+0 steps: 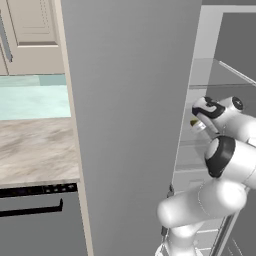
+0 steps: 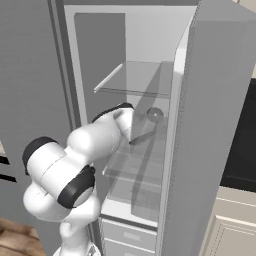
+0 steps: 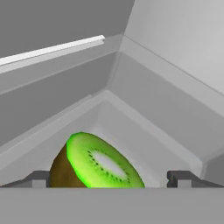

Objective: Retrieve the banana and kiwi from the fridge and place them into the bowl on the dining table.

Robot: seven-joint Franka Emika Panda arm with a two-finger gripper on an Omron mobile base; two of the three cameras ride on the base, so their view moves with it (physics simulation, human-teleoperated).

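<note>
Left base view: the white arm reaches into the open fridge (image 1: 130, 125), with a small yellow-green kiwi (image 1: 194, 123) just beside the wrist on a glass shelf. Right base view: the arm extends over the fridge's middle shelf (image 2: 137, 167); white drawers sit below. Hand view: the tool (image 3: 109, 178) is spread open, its tips either side of a halved kiwi with bright green flesh. Judged step: picking the kiwi. The next move calls for closing on it, then lifting clear.
</note>
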